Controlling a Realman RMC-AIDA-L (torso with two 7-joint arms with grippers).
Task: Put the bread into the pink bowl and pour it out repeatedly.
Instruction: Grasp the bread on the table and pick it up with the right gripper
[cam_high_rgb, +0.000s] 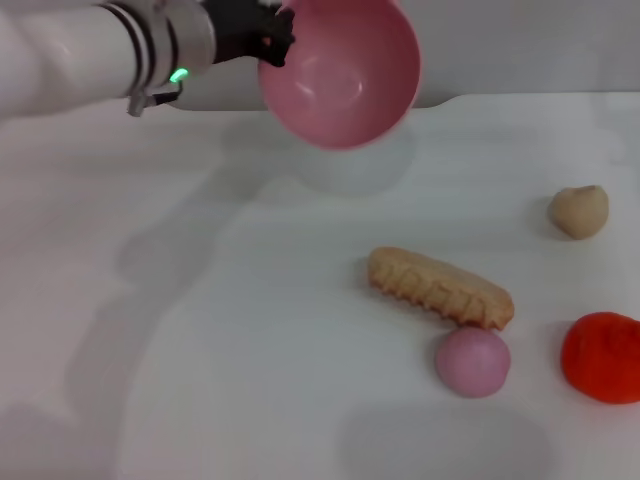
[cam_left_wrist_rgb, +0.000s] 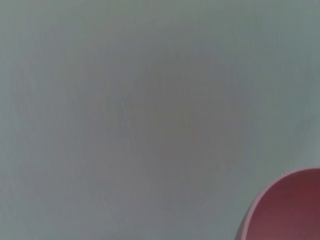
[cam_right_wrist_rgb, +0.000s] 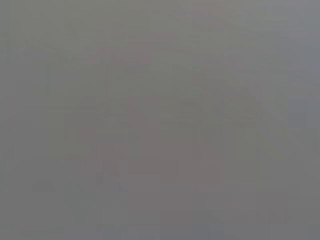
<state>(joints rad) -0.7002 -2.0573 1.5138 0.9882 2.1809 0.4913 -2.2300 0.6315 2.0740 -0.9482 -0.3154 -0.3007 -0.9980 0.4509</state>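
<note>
A: bread (cam_high_rgb: 441, 288) status?
B: Lying flat on the table (cam_high_rgb: 240, 360), right of centre, tan side showing. Outside the pink bowl (cam_high_rgb: 340, 70).
A: bowl?
B: Lifted at the far side, tipped with its mouth facing the camera, nothing inside. Left gripper (cam_high_rgb: 262, 38) holds its rim, jaws clamped on it.
A: neighbours?
B: Pinkish-purple ball (cam_high_rgb: 473, 361) touching the bread's near end. Red object (cam_high_rgb: 602, 356) at the right edge, beige bun (cam_high_rgb: 579, 211) farther back.
A: right arm?
B: Out of view.
</note>
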